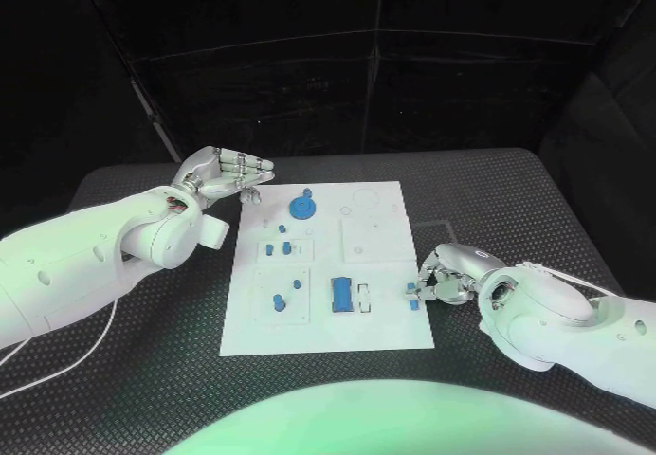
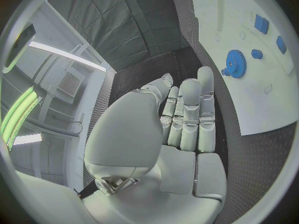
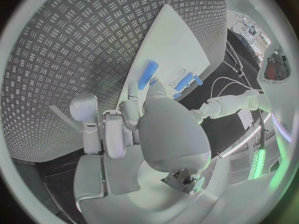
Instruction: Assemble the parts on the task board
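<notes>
Pinching a part (image 1: pixel 411 290) at the board's (image 1: pixel 376 327) lower-right edge, the right hand (image 1: pixel 445 275) — left hand (image 1: pixel 223 173) open, idle upper left; most parts still look unassembled.

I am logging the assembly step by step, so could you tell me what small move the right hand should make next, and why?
Probably carry it inward over the task board. The right hand sits at the board's right edge and appears to pinch a small blue part not yet seated. The left hand rests open off the far left corner.

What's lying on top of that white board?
The task board carries blue parts: a gear, a long block, smaller pieces. The right hand covers its right edge there.
</notes>
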Robot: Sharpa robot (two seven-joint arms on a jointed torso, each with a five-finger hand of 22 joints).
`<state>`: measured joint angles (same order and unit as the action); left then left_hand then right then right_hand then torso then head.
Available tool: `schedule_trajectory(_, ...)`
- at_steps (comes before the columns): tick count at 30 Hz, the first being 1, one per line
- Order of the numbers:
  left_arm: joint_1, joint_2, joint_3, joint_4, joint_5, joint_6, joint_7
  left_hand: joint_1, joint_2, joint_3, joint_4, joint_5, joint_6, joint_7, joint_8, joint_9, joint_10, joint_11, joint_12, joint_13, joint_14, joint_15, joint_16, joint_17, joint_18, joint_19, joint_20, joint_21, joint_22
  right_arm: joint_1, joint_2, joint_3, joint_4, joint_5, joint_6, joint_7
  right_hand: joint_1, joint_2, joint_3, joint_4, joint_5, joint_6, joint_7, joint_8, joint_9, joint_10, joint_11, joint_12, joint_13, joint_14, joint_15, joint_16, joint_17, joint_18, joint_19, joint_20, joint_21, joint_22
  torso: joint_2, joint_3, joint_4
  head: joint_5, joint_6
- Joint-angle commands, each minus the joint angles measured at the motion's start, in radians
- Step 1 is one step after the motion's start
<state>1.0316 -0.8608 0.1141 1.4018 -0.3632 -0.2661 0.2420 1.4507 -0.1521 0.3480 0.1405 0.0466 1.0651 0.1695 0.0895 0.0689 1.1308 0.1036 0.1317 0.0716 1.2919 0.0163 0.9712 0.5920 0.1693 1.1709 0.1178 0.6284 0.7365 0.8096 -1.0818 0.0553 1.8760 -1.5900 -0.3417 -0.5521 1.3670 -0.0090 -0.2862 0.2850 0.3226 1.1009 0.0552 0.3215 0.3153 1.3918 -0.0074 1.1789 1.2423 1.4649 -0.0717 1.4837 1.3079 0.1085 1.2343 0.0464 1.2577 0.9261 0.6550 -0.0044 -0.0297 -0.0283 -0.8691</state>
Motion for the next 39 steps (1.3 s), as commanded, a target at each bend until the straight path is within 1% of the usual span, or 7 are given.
schedule_trajectory(1,0.001,-0.001,0.001,0.001,0.003,0.009,0.008,0.011,0.003,0.002,-0.002,0.001,0.001,0.004,-0.005,-0.001,-0.008,0.001,0.006,-0.002,-0.004,0.000,-0.003,0.000,0.013,0.007,-0.001,-0.007,-0.002,-0.001,0.004,-0.001,0.001,-0.040,0.066,-0.024,0.000,-0.011,-0.006,0.001,-0.011,0.010,0.001,0.004,0.002,0.002,-0.009,0.006,0.001,0.069,-0.005,-0.006,0.074,0.013,0.000,-0.007,-0.007,0.000,0.000,-0.0002,0.0001,0.001,-0.001)
schedule_trajectory(9,0.001,-0.002,0.001,0.003,0.003,0.010,0.007,0.011,0.003,0.002,-0.002,0.001,0.001,0.004,-0.005,-0.001,-0.008,0.001,0.006,-0.002,-0.004,0.000,-0.003,0.000,0.013,0.007,-0.001,-0.007,-0.002,-0.012,0.021,-0.001,-0.002,-0.064,0.087,-0.032,0.029,-0.019,0.002,-0.008,-0.025,0.008,-0.001,0.007,0.011,0.003,-0.011,0.005,0.000,0.069,-0.008,-0.008,0.072,0.013,0.001,-0.010,-0.010,-0.003,0.000,-0.0004,0.0002,0.002,-0.003)
schedule_trajectory(17,0.001,-0.004,0.001,0.005,0.003,0.009,0.007,0.011,0.003,0.002,-0.002,0.001,0.001,0.004,-0.005,-0.001,-0.008,0.001,0.006,-0.002,-0.004,0.000,-0.003,0.000,0.013,0.007,-0.001,-0.007,-0.002,-0.022,0.050,-0.001,-0.012,-0.122,0.116,-0.043,0.109,-0.018,0.022,-0.048,-0.010,0.002,-0.002,0.007,0.021,-0.003,-0.013,-0.005,-0.006,0.068,-0.010,-0.012,0.066,0.014,-0.002,-0.013,-0.018,-0.012,0.001,-0.0001,0.0021,0.004,-0.004)
schedule_trajectory(24,0.001,-0.006,0.001,0.006,0.003,0.009,0.006,0.011,0.003,0.002,-0.002,0.001,0.001,0.004,-0.005,-0.001,-0.007,0.001,0.006,-0.002,-0.004,0.000,-0.003,0.000,0.013,0.007,-0.001,-0.007,-0.002,-0.024,0.066,-0.001,-0.016,-0.173,0.160,-0.058,0.169,-0.016,0.040,-0.080,-0.006,-0.006,0.002,-0.001,0.023,-0.013,-0.011,-0.019,-0.015,0.065,-0.008,-0.021,0.054,0.015,-0.009,-0.013,-0.030,-0.026,-0.001,-0.0002,0.0006,0.008,-0.004)
schedule_trajectory(31,0.001,-0.005,0.001,0.007,0.003,0.007,0.005,0.010,0.004,0.002,-0.002,0.001,0.002,0.003,-0.005,-0.001,-0.007,0.001,0.007,-0.001,-0.004,0.000,-0.002,-0.001,0.013,0.007,-0.001,-0.008,-0.002,-0.025,0.066,-0.001,-0.010,-0.190,0.171,-0.071,0.219,-0.003,0.090,-0.084,0.157,-0.003,0.004,-0.020,0.019,-0.024,-0.011,-0.032,-0.022,0.065,-0.008,-0.025,0.053,0.016,-0.008,-0.013,-0.035,-0.027,-0.001,0.0001,-0.0001,0.010,-0.004)
schedule_trajectory(35,0.001,-0.005,0.001,0.006,0.003,0.007,0.005,0.010,0.004,0.002,-0.002,0.001,0.002,0.003,-0.005,-0.001,-0.007,0.001,0.007,-0.001,-0.004,0.000,-0.002,-0.001,0.013,0.007,-0.001,-0.008,-0.002,-0.025,0.060,-0.001,0.002,-0.174,0.156,-0.075,0.229,0.002,0.118,-0.074,0.188,-0.003,0.004,-0.026,0.017,-0.025,-0.012,-0.035,-0.024,0.066,-0.009,-0.024,0.056,0.015,-0.006,-0.013,-0.034,-0.024,-0.002,0.0006,0.0005,0.010,-0.004)
schedule_trajectory(39,0.001,-0.004,0.001,0.005,0.003,0.006,0.004,0.010,0.004,0.002,-0.002,0.001,0.002,0.003,-0.005,-0.001,-0.007,0.001,0.007,-0.001,-0.004,0.000,-0.002,-0.001,0.013,0.007,-0.001,-0.008,-0.002,-0.025,0.050,-0.001,0.020,-0.133,0.126,-0.080,0.222,-0.007,0.152,-0.050,0.227,-0.006,0.005,-0.034,0.016,-0.022,-0.011,-0.035,-0.024,0.067,-0.008,-0.021,0.062,0.014,-0.002,-0.013,-0.031,-0.019,-0.001,0.0002,0.0005,0.011,-0.004)
